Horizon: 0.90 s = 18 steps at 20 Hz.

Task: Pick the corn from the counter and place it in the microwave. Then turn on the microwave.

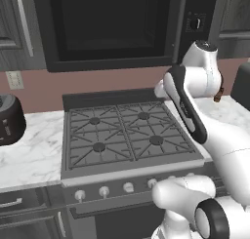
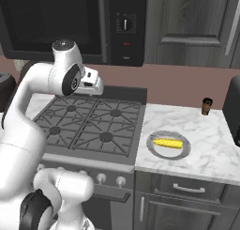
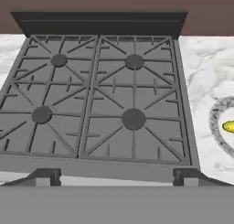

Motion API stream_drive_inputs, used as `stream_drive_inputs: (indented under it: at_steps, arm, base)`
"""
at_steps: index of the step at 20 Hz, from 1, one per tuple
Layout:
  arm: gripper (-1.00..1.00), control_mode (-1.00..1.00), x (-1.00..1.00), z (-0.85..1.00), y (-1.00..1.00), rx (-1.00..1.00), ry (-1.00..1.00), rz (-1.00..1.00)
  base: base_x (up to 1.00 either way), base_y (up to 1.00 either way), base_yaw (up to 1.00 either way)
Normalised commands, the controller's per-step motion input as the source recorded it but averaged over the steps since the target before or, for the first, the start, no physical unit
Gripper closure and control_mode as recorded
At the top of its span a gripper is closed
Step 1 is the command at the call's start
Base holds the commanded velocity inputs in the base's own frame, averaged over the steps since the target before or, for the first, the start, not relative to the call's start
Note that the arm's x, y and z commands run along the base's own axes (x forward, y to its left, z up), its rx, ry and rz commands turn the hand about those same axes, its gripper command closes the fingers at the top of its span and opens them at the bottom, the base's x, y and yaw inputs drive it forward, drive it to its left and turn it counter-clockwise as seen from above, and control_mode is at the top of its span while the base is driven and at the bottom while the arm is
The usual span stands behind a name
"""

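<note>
The corn (image 2: 168, 143), a small yellow cob, lies on a round grey plate (image 2: 152, 148) on the white marble counter (image 2: 208, 135) right of the stove. In the hand view the corn (image 3: 230, 126) peeks in at the right edge, on the plate (image 3: 214, 122). My gripper (image 3: 114, 177) hangs open above the stove's front edge, holding nothing, well left of the corn. My hand (image 2: 92, 85) hovers over the stove. The black microwave (image 1: 112, 23) hangs above the stove with its door shut. Its control panel and round knob (image 2: 125, 23) sit on its right side.
A grey gas stove (image 1: 122, 133) with four burners lies under the arm. A round dark toaster (image 1: 10, 118) stands on the left counter. A small brown bottle (image 2: 206, 106) stands behind the plate, and a dark appliance (image 2: 233, 111) is at the far right.
</note>
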Motion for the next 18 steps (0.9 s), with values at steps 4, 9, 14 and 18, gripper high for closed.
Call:
stream_drive_inputs:
  at_steps: [4, 9, 14, 18]
  arm:
    - [-1.00, -1.00, -0.28, 0.48, -0.03, 0.00, -0.45, 0.03]
    - [-1.00, -1.00, -0.23, 0.52, -0.19, 0.00, -0.46, 0.03]
    - [-1.00, -1.00, -0.03, 0.52, -0.09, 0.00, -0.40, 0.00]
    - [-1.00, -1.00, -0.01, 0.57, 0.00, 0.00, -0.42, 0.00]
  base:
    - [0.00, 0.00, 0.00]
    - [0.00, 0.00, 0.00]
    - [0.00, 0.00, 0.00]
    - [0.00, 0.00, 0.00]
